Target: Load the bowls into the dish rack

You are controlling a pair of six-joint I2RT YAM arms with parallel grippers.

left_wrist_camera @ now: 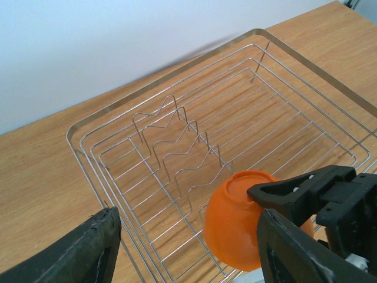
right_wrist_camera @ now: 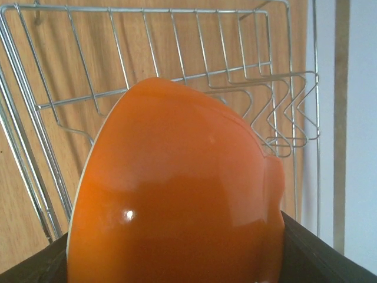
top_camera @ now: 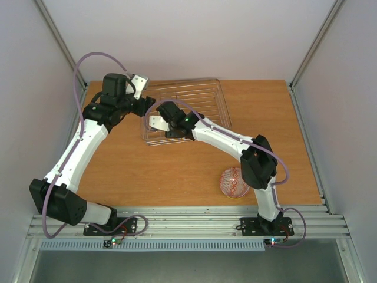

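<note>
You have one dish rack (top_camera: 200, 94), standing at the far middle of the table (top_camera: 147, 171), and two bowls that can be counted for certain. The first is one orange bowl (left_wrist_camera: 232, 227), pinched in your right gripper (top_camera: 158, 122). Its fingers are clamped on the bowl, which fills the right wrist view. That bowl is tipped on its side within the near-left part of the rack, with its base turned toward the row of bent wire dividers (left_wrist_camera: 177, 141) and just beside the nearest one. You cannot tell whether it touches the rack's floor wires. The second is one red-patterned bowl (top_camera: 234, 181), which sits on the table near your right arm's base, well apart from the rack. A yellowish edge shows beneath it, but it is too small to say whether that is another bowl. Your left gripper (top_camera: 139, 84) hangs over the rack's far-left corner with its two fingers spread apart and nothing between them. Apart from the orange bowl, the rack holds no bowl.
</note>
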